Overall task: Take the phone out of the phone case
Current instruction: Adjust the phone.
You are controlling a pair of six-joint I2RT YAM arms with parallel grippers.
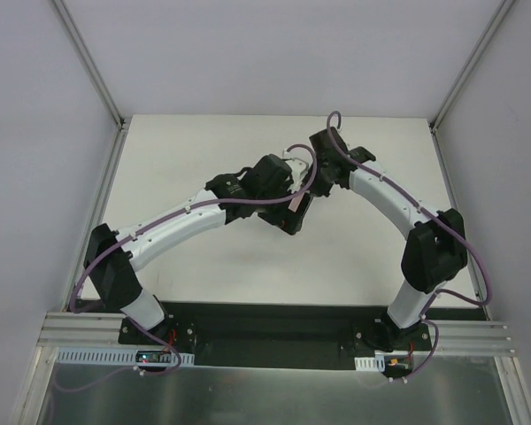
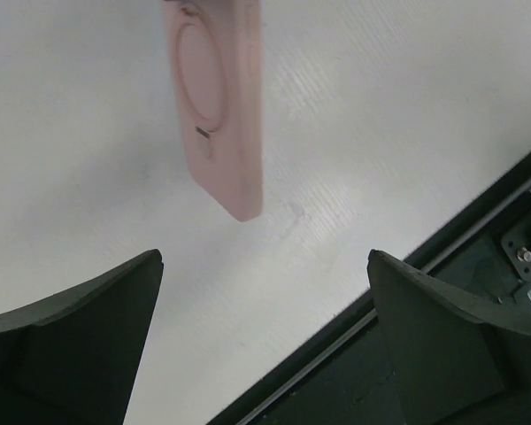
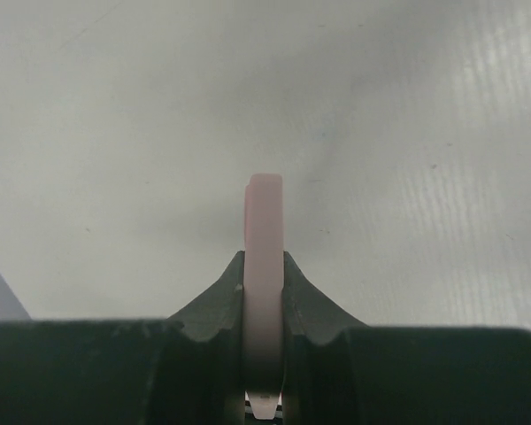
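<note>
The right gripper (image 3: 264,288) clamps the phone case (image 3: 264,221) edge-on above the table (image 2: 398,124), likely presenting it for stripping. The left gripper (image 2: 264,261) is spread wide and empty, with the case at its twelve o'clock. The phone is not visible, so I cannot tell whether it is inside.

The left arm (image 1: 173,226) and the right arm (image 1: 385,190) both wear smooth white shells along their long links, with chunky black housings at the joints. A purple cable (image 1: 334,113) is clipped along each. Right at the black base plate (image 1: 265,329), thin red wires (image 1: 175,341) show by each foot. The jaws are matte black wedges.
</note>
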